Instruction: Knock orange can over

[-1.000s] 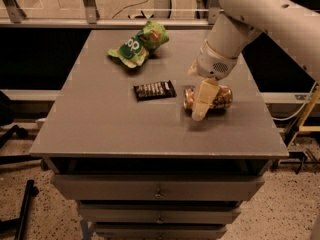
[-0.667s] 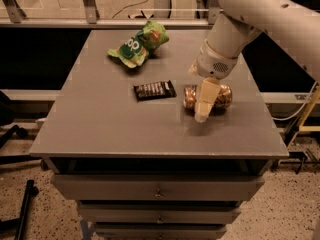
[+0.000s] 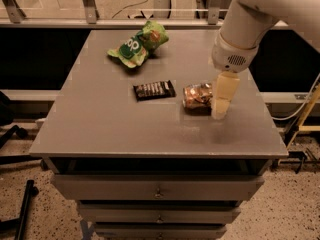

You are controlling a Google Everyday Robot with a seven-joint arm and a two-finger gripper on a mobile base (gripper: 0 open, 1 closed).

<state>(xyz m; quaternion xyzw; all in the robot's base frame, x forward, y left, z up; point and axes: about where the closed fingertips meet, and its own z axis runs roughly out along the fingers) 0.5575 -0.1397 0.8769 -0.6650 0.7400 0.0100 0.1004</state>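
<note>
**A:** Starting from the front, what are we looking at?

**B:** The drawers are facing us, and the grey table is sitting on top of them. The nearest thing over the table is the gripper. It is pointing straight down at the right side, with its pale tip well above the surface.

**A:** And the can?

**B:** The can is lying just behind and to the left of that tip, right of the table's middle. Its long side is running left to right, and what looks like one end is facing the left. It is not standing, so I am judging the knock-over as done, or as good as done.

**A:** Is anything left to do?

**B:** Little, I am thinking. The can seems to be resting flat and not rolling, though one picture is not proving that. What is left is probably for the arm to lift clear.

**A:** How is the gripper standing, wide or narrow?

**B:** I cannot tell. It is showing as one pale block, with no gap I can make out. It is not wrapping round the can. It is above and in front of the can's right end, hiding that end from view.

**A:** And further back?

**B:** The bar is lying flat just left of the can, apart from it. The bag is lying well beyond, near the far left. The gripper is touching neither of them.
</note>
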